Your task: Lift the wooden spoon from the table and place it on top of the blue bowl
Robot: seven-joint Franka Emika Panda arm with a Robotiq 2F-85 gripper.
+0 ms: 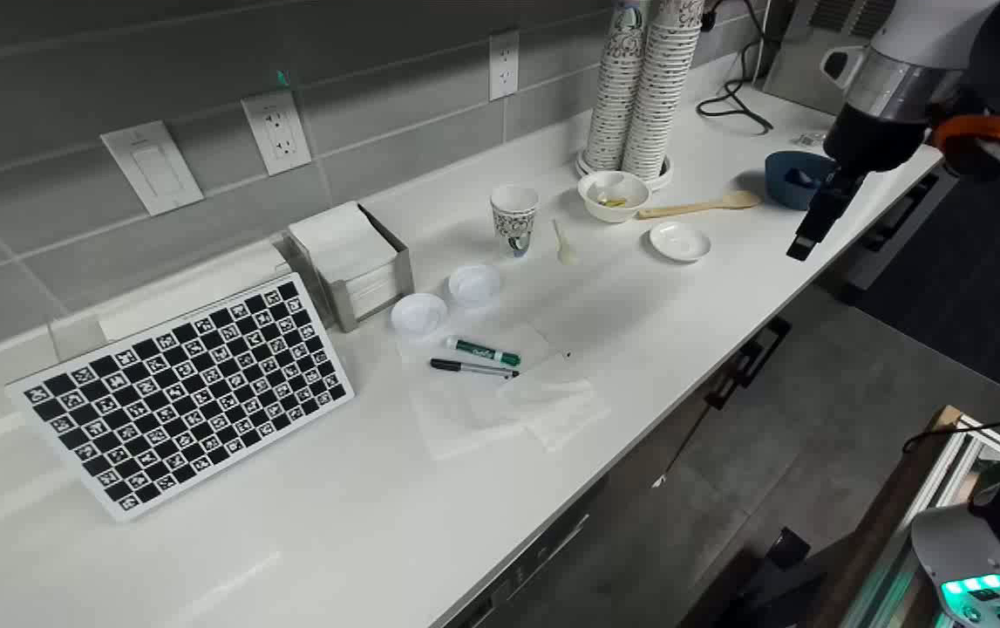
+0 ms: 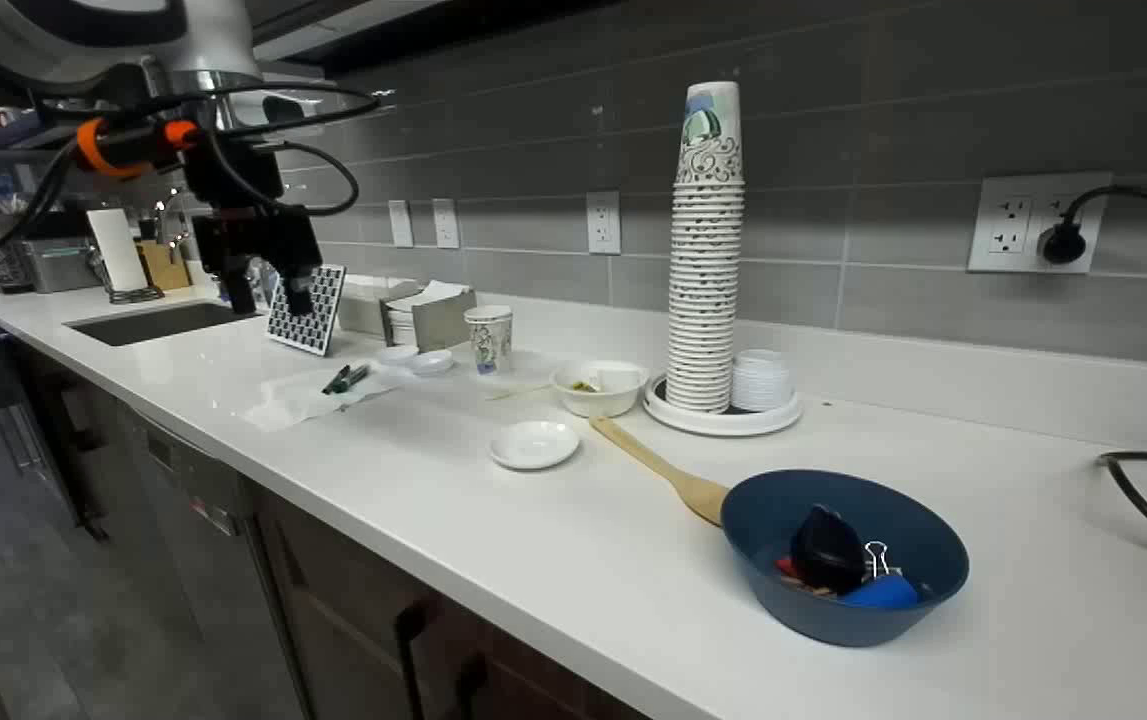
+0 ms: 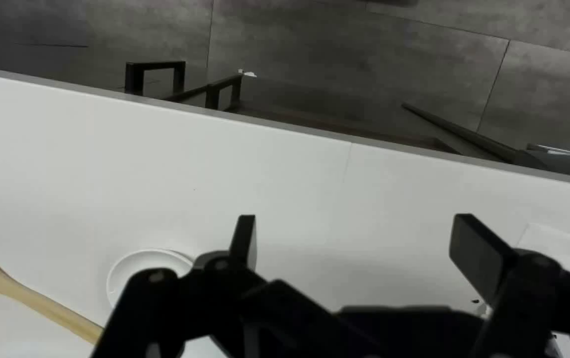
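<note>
The wooden spoon (image 1: 700,208) lies flat on the white table (image 1: 334,558), and it also shows in an exterior view (image 2: 645,458). Its head points to the blue bowl (image 2: 783,597) and lies close beside it; its handle end is near a white bowl. The blue bowl, also in an exterior view (image 1: 780,185), holds a dark object, a blue item and a binder clip. My gripper (image 2: 271,300) is open and empty, raised above the table. In the wrist view my gripper (image 3: 357,231) has its fingers wide apart, with the spoon (image 3: 41,304) at lower left. The blue bowl is out of the wrist view.
A small white plate (image 2: 534,445) lies beside the spoon handle. A white bowl (image 2: 598,390) and tall cup stacks (image 1: 656,105) stand near the wall. A patterned cup (image 1: 514,218), a napkin holder (image 1: 360,270), markers (image 1: 482,351) and a checkered board (image 1: 186,397) are farther along.
</note>
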